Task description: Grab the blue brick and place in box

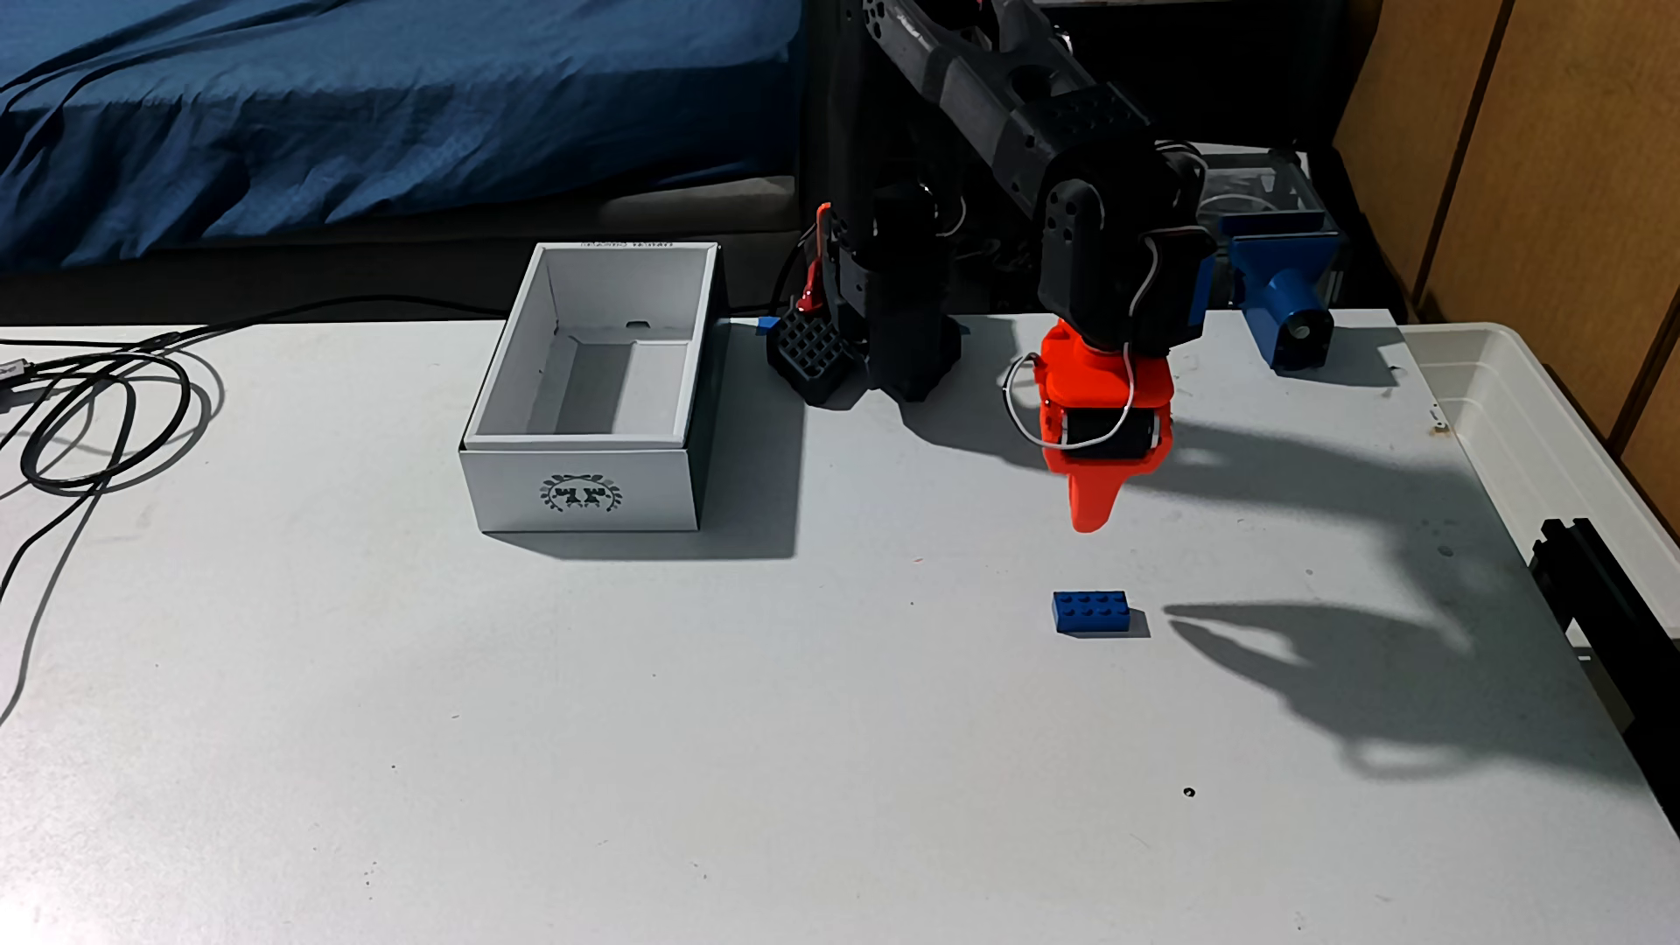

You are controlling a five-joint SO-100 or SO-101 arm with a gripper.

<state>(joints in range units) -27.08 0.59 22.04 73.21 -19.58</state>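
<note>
Bare tabletop (636, 772) in front; approach step judged in hand.
Blue brick (1091, 611) lies ungrasped below the end effector (1091, 513), whose opening cannot be told; descent is needed, box (582, 491) well apart.

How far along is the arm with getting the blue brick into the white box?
Nothing looks done yet: the white box holds nothing visible, and the blue brick lies on the table, apart from it. In hand: the orange gripper hangs above the brick, carrying nothing; its jaw opening can't be judged here. Left: descend, grasp, carry to the box and release.
</note>
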